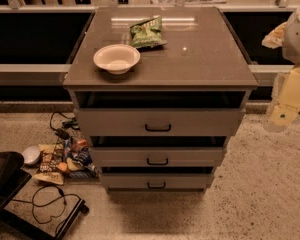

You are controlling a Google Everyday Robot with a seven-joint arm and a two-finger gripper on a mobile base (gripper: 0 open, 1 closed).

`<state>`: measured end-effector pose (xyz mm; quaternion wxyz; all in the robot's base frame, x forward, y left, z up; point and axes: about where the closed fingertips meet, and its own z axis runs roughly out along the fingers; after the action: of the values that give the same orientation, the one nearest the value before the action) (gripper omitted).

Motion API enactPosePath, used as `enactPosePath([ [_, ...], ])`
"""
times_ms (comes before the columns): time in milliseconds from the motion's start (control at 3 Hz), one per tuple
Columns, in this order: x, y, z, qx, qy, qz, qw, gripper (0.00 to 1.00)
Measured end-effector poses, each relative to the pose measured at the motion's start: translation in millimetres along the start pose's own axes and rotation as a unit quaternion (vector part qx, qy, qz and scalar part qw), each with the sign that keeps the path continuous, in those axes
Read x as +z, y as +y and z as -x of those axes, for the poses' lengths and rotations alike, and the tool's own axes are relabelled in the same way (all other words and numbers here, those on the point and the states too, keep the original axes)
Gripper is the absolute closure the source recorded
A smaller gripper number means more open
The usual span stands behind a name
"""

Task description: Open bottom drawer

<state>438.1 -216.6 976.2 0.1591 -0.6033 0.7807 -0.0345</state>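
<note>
The grey cabinet [162, 59] has three drawers stacked one above the other. The bottom drawer [125, 181] is the slimmest, narrowest-looking front, lowest down, with a small black bar handle [156, 185]. A dark gap shows above its front. The mid-sized front [120, 157] and the widest top front [115, 122] sit above it. My gripper [284, 113], pale with a green dot, hangs at the right edge of the view. It is level with the top drawer, well right of the cabinet and far from the bottom drawer's handle.
A white bowl [116, 59] and a green chip bag [147, 32] lie on the cabinet top. Snack packets and a small bowl [60, 159] litter the floor left of the drawers. Black cables [50, 204] and a dark object [2, 179] lie at the lower left.
</note>
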Motion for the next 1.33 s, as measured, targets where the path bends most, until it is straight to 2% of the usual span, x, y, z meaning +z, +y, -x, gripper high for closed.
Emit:
enactPosePath([
  [333, 0, 0, 0, 0.000, 0.000, 0.000, 1.0000, 0.00],
  [667, 22, 13, -10, 0.011, 0.005, 0.010, 0.9999, 0.00],
  [1000, 69, 39, -37, 0.043, 0.013, 0.005, 0.9990, 0.00],
  [1333, 125, 63, -68, 0.076, 0.037, -0.007, 0.9964, 0.00],
])
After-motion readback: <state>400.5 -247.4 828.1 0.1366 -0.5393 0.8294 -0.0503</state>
